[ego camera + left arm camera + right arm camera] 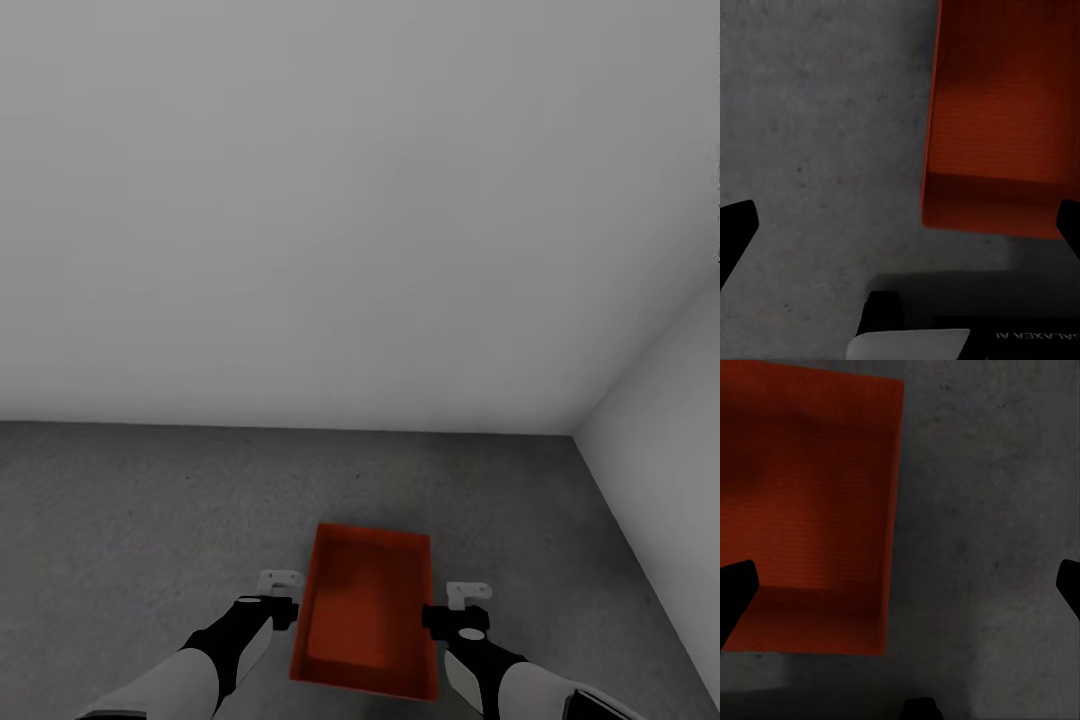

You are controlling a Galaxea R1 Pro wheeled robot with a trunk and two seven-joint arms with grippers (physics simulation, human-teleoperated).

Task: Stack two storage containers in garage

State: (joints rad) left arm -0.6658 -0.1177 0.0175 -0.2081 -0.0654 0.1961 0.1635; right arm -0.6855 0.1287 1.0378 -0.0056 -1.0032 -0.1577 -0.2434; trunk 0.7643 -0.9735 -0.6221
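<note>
You had the storage container (365,620) sitting on the garage floor (150,520), between your two grippers, near a white-walled corner. The left gripper (285,597) and the right gripper (462,610) both stood spread wide just beside the long walls, pinching nothing. If this bin was the base, I judged you should draw both arms straight out and up so no fingertip dragged a wall. In the left wrist view, inverted lettering (1039,335) seemed to read "GALAXEA".
</note>
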